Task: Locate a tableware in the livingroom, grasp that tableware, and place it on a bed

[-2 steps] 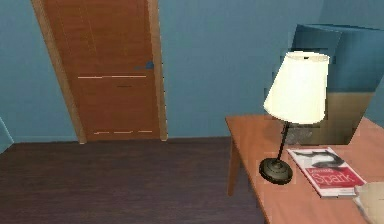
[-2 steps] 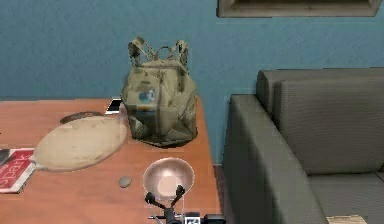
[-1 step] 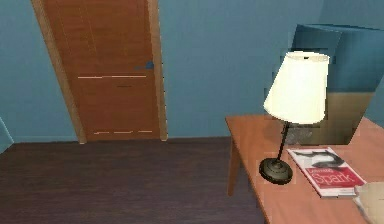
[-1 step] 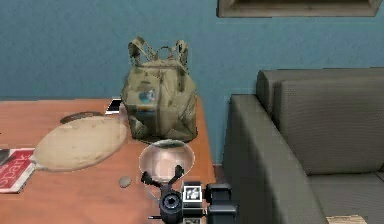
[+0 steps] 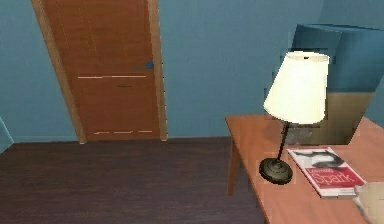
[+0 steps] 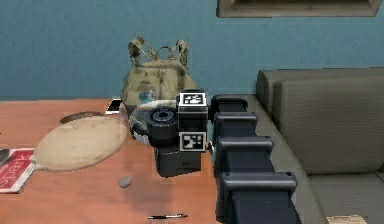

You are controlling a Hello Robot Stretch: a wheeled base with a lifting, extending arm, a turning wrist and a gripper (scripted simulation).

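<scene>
Over a wooden table (image 6: 60, 190), the dark arm (image 6: 245, 165) rises from the bottom edge of the arm side view, ending in two white marked squares. Left of the squares is my gripper (image 6: 153, 126). A pale round dish-like thing (image 6: 139, 110) lies on the table right behind the gripper, so I cannot tell whether it holds anything. A wide, flat tan round thing (image 6: 80, 142) rests on the table to the gripper's left.
A tan backpack (image 6: 160, 68) stands at the table's far edge by the blue wall. A red book (image 6: 10, 168), a small grey blob (image 6: 125, 182) and a pen (image 6: 165, 216) lie on the table. A grey sofa (image 6: 320, 115) sits right. Ahead are a wooden door (image 5: 105, 65) and a lamp (image 5: 290, 105).
</scene>
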